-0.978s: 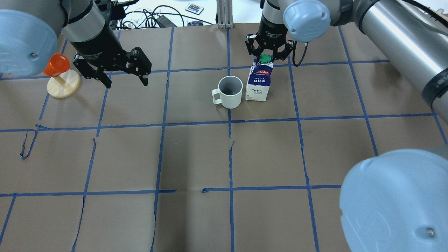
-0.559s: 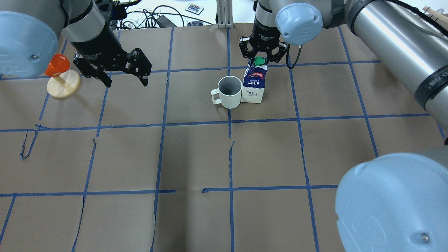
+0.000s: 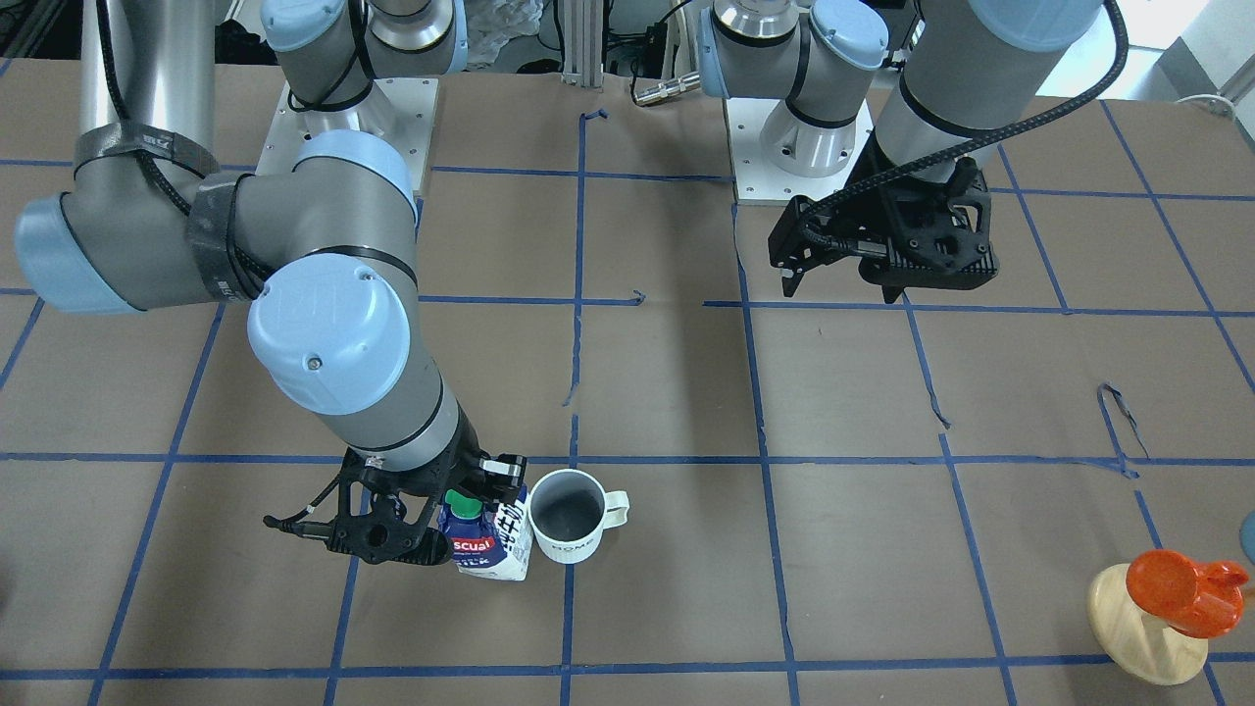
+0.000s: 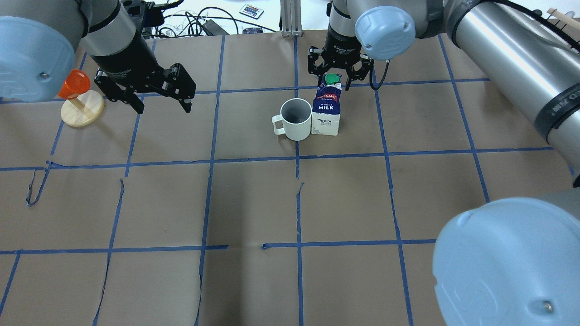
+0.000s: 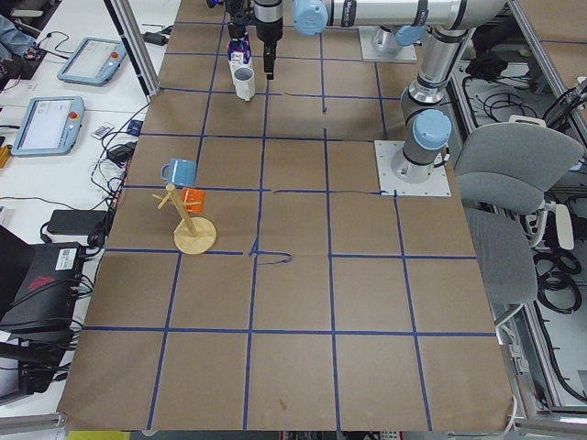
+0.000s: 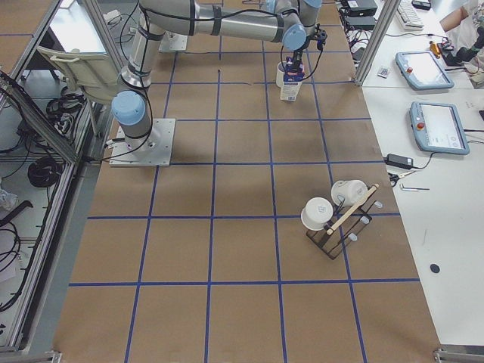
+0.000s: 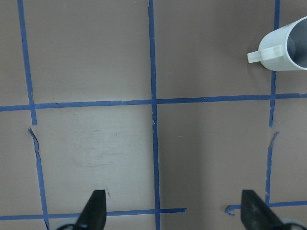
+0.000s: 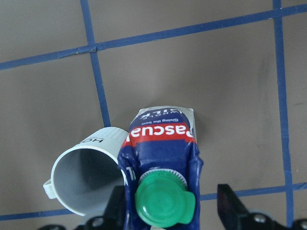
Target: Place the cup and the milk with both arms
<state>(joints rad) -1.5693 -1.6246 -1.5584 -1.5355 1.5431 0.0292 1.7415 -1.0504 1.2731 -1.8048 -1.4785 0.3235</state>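
Brown paper table [image 4: 253,203]: gabled milk [image 4: 326,120] touches ceramic cup [image 4: 297,120]; left fingers [image 7: 94,213], right fingers [image 8: 229,201] apart.

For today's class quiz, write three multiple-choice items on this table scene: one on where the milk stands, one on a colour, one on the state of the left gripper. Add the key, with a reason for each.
1. Where does the milk stand?
A. upright, close beside the cup
B. inside the cup
C. on its side, far from the cup

2. What colour is the milk's screw cap?
A. red
B. green
C. yellow

3. What state is the left gripper in?
A. shut on the cup
B. shut on the milk
C. open, holding nothing

Key:
1 A: the overhead view shows the carton upright right next to the cup.
2 B: the right wrist view looks straight down on a green cap.
3 C: its fingers are wide apart, with only the table between them.
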